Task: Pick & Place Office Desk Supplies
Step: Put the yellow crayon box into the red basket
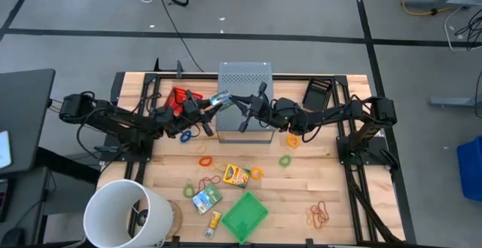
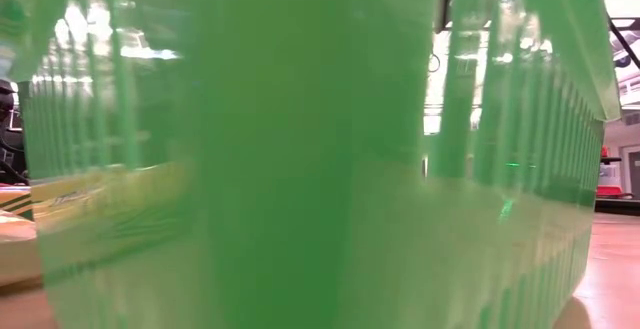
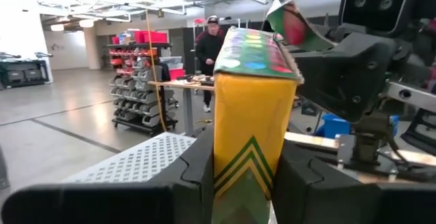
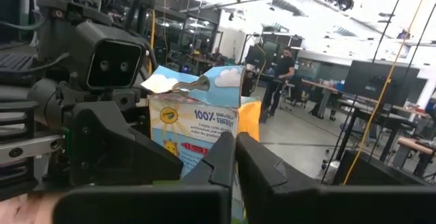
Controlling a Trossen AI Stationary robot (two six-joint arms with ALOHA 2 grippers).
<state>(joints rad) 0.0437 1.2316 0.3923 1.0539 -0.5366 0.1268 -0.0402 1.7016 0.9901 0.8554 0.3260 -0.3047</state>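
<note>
A yellow-orange printed packet with an open top flap hangs in the air between my two grippers, over the near side of the grey perforated box. My left gripper comes from the table's left and is shut on the packet. My right gripper comes from the right, its fingers nearly together at the packet. Other packets and rubber-band loops in orange, green, blue and red lie flat on the table. My left gripper pinches the packet's two broad faces between its fingers, at the end nearest it. The fingers lie about level, from the table's left. The packet is lifted clear of the table and box, its narrow yellow side toward this wrist. My right gripper comes level from the table's right at the packet's flap end. Its two fingers stand almost together on a thin edge of the packet. The fingers themselves hide the exact spot of contact.
A big white bucket stands at the near left corner. A green tray lies near the front edge and fills the low view. A red object and a black one sit at the far side.
</note>
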